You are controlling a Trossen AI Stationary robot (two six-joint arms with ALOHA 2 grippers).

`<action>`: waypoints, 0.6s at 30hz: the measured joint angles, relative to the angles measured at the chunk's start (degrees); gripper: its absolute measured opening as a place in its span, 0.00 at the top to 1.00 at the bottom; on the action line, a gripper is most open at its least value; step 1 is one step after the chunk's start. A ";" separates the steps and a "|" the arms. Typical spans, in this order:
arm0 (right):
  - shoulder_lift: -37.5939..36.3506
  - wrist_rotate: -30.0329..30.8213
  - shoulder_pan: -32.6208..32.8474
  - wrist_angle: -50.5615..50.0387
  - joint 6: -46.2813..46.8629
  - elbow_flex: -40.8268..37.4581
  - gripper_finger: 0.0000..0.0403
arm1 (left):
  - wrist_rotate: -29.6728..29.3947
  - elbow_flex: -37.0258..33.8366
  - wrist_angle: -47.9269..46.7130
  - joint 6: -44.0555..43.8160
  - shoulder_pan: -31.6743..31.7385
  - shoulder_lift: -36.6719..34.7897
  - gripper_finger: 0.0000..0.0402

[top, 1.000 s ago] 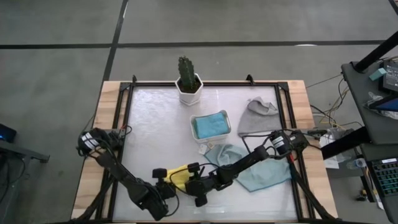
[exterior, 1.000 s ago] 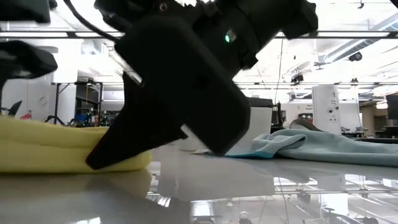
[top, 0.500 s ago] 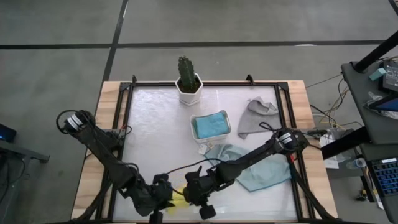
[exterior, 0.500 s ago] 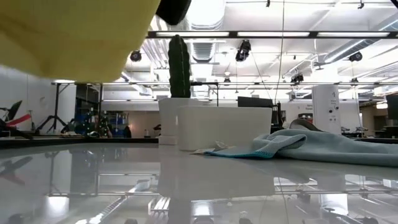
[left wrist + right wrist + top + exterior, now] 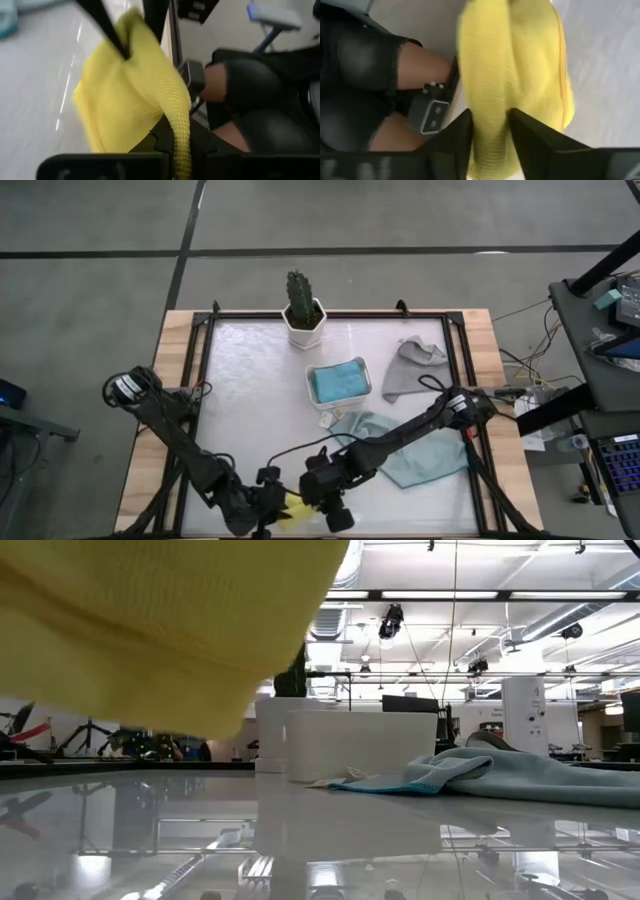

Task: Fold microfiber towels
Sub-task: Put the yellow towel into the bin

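The yellow towel (image 5: 298, 508) hangs folded above the table's near edge, held between both grippers. In the low view it fills the upper left (image 5: 150, 630), clear of the tabletop. My left gripper (image 5: 272, 508) is shut on one side of it (image 5: 177, 142). My right gripper (image 5: 322, 502) has the other side between its fingers (image 5: 490, 135). A blue towel (image 5: 338, 380) lies in the white tray. A pale teal towel (image 5: 400, 445) and a grey towel (image 5: 413, 365) lie on the table to the right. My left gripper pinches a thick folded edge of the yellow towel (image 5: 181, 125) between its two fingers, which slant down from the table's left. The towel spreads away from the fingers, slack and lifted clear of the table. My right gripper has a thick fold of the yellow towel (image 5: 487, 115) between its two fingers, and the cloth fills the gap. The fingers slant down from the table's right, close beside my left gripper (image 5: 131, 30). The towel is clear of the table.
A cactus in a white pot (image 5: 303, 315) stands at the far middle. The white tray (image 5: 312, 392) sits mid-table. A person's legs and a black device show just beyond the near edge. The table's left half is bare glossy surface (image 5: 250, 400).
Both grippers have risen and drawn toward the near edge with the yellow towel. It lay on the table a second ago. Now it is lifted clear and hangs between them, closer to the low camera.
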 joint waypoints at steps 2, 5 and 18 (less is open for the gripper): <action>-0.20 0.32 -0.29 -2.05 -0.15 0.00 0.64 | -1.64 -1.00 2.75 0.00 0.01 0.00 1.00; -0.82 0.42 -0.69 -5.71 -0.62 -0.02 0.55 | -3.85 -4.72 9.45 -0.16 0.05 -0.12 1.00; -12.27 11.82 -0.34 -19.97 1.14 -6.12 0.43 | -2.02 -17.41 26.56 1.24 8.34 -4.59 1.00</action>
